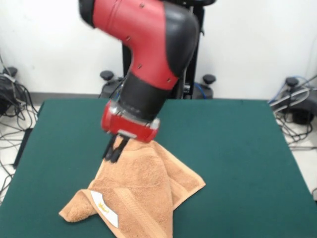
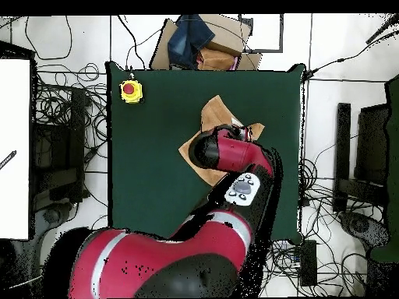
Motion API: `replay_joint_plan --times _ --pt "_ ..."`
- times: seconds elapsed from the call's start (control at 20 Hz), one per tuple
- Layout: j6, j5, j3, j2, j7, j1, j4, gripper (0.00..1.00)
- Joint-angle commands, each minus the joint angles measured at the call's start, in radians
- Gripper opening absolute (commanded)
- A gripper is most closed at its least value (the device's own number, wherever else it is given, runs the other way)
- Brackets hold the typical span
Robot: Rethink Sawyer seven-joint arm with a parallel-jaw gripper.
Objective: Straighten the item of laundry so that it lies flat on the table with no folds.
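Observation:
The tan-orange towel lies crumpled near the front of the green table. It is under my gripper. The black fingers are closed above the towel. The lower part spreads on the table in folds. One corner is turned over and shows the border band and the white label. In the overhead view the arm covers the gripper. Only parts of the towel show, beyond and beside the arm on the table.
A yellow box with a red button stands at one table corner in the overhead view. Cardboard and dark cloth lie off the table's far edge. Cables and stands ring the table on the floor.

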State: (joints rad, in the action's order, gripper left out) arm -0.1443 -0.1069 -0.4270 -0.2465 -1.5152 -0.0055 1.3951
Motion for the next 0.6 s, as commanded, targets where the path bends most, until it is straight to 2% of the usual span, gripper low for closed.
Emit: replay_joint_plan --times 0.05,0.25,0.6 --pt "-0.227 -0.098 0.009 -0.099 -0.313 0.101 0.17 0.0" --pt "-0.211 -0.133 0.02 -0.104 -0.337 0.12 0.195 0.0" --pt "-0.063 -0.147 0.04 -0.057 -0.321 0.11 0.227 0.0"
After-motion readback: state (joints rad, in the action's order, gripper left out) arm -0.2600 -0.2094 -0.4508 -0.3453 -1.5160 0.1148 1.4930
